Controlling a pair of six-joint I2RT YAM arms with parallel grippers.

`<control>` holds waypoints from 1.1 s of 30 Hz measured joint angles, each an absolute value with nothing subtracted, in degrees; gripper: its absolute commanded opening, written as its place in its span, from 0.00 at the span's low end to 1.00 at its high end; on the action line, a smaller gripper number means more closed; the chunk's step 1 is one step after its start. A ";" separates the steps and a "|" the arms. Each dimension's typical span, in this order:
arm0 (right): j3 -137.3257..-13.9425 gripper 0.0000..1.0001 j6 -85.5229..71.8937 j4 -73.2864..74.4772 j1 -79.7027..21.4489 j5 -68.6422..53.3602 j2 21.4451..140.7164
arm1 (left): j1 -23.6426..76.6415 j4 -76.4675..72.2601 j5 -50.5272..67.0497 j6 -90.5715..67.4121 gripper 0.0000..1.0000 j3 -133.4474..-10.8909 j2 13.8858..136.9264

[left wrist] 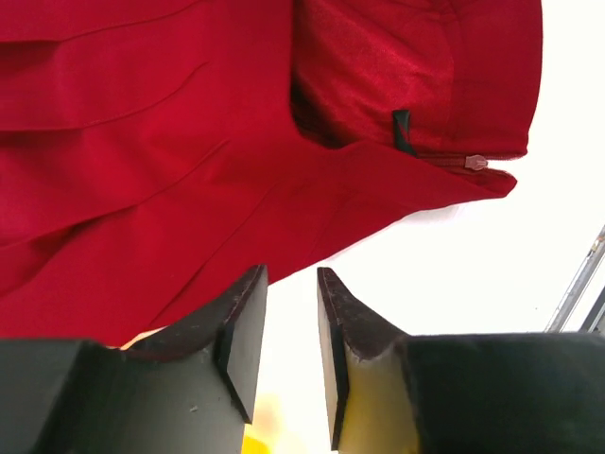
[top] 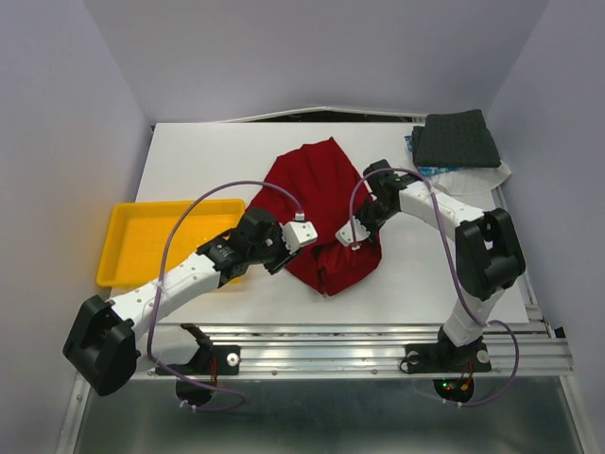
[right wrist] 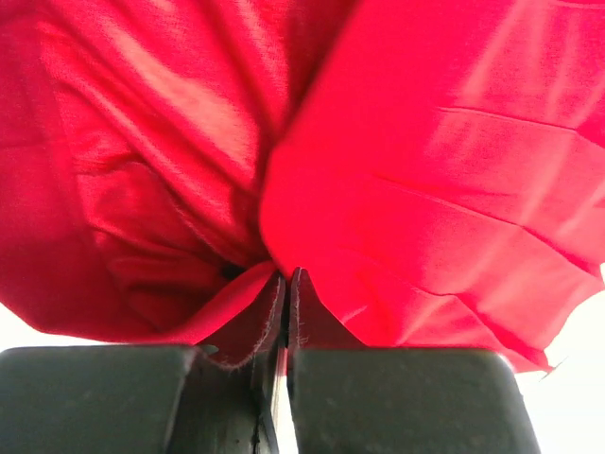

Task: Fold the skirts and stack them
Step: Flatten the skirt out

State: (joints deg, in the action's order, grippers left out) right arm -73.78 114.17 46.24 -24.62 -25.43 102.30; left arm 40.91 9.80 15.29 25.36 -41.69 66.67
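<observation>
The deep red skirt (top: 321, 208) lies crumpled in the middle of the table. My right gripper (top: 354, 235) is at its right edge. In the right wrist view that gripper (right wrist: 286, 277) is shut, and folds of the red skirt (right wrist: 425, 170) bunch together at its tips. My left gripper (top: 301, 235) is at the skirt's left edge. In the left wrist view it (left wrist: 291, 284) stands open just short of the skirt's hem (left wrist: 170, 161), with only bare table between its fingers. The dark grey dotted skirt (top: 458, 139) lies folded at the back right, on top of blue floral cloth (top: 423, 170).
A yellow tray (top: 161, 241) sits at the left, with my left arm crossing its near right corner. A zipper pull (left wrist: 475, 162) shows at the red skirt's corner. The table's metal front rail (top: 359, 340) runs along the near edge, and white walls close in the sides.
</observation>
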 measured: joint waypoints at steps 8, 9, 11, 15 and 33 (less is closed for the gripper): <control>-91.85 0.01 92.51 44.77 -24.34 -24.05 103.22 | 39.13 14.72 17.08 30.04 0.52 -41.69 60.99; -94.91 0.01 88.29 44.53 -23.97 -24.25 103.39 | 39.13 15.25 17.12 30.61 0.52 -41.69 60.88; -102.72 0.01 76.82 44.31 -22.90 -24.21 104.16 | 39.13 16.32 17.15 31.40 0.52 -41.69 60.86; -121.21 0.01 54.28 43.75 -20.05 -21.71 108.51 | 38.72 17.06 17.15 31.48 0.53 -41.69 60.18; -119.04 0.01 2.24 36.97 -18.44 -1.28 104.64 | 39.27 0.05 20.84 11.53 0.99 -42.28 60.71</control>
State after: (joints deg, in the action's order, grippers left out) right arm -119.04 2.24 36.97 -18.44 -1.28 104.64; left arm 39.27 0.05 20.84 11.53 -42.28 60.71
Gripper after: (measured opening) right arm 0.030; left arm 0.983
